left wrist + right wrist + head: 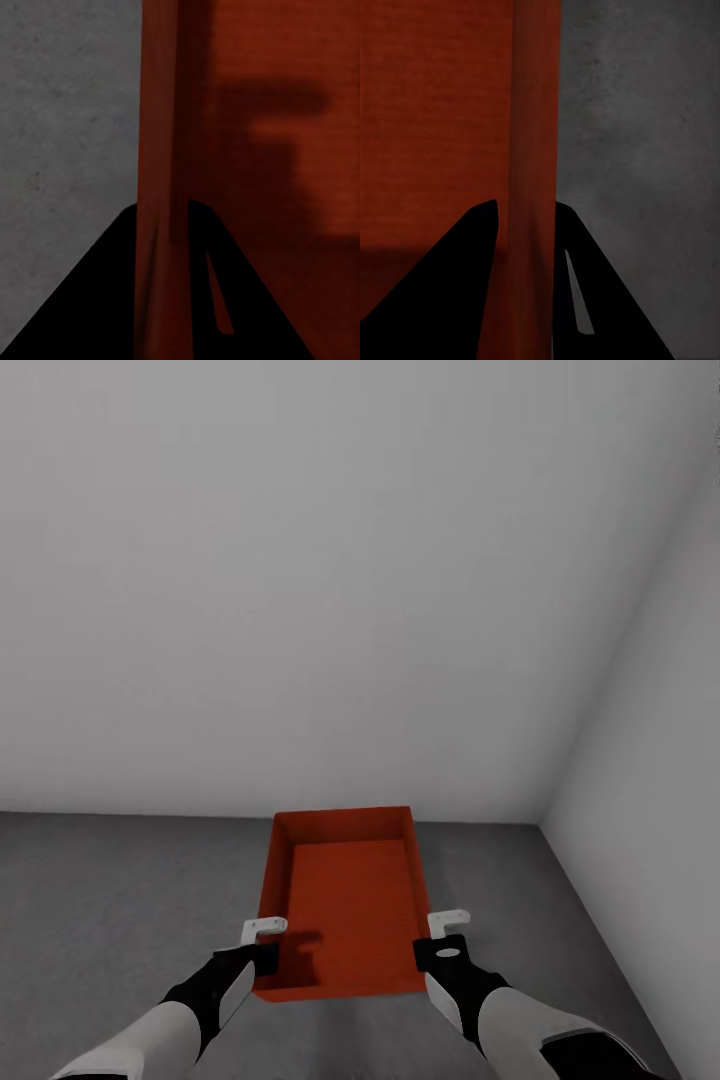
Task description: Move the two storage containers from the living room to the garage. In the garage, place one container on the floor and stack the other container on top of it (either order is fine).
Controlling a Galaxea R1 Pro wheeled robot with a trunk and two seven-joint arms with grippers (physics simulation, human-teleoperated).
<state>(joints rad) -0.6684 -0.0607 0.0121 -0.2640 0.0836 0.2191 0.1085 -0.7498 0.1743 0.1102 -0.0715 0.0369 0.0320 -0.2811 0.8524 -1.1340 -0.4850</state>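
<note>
Nearest the camera in the head view, the left gripper and the right gripper reach forward and down, one at each long side of a single red-orange storage container. Each wrist view shows a side wall of the container standing between two dark fingers: the left gripper is closed across the left wall, the right gripper across the right wall, so both are pinched on the rim with little gap to spare.

The container sits low over the dark grey concrete floor of the garage, its near end level with the grippers and its far end toward the pale grey wall; whether its bottom is touching the floor or just above it I cannot tell. It is empty: bare flat bottom, with shadows of the arms across it.

The step in hand looks like setting this container down. To do it well, lower both arms together so the box stays level, let the bottom rest fully on the concrete, then open both grippers evenly and lift straight up, so the walls are not dragged sideways. A square, untwisted placement with room around it would ease stacking another box on it.
</note>
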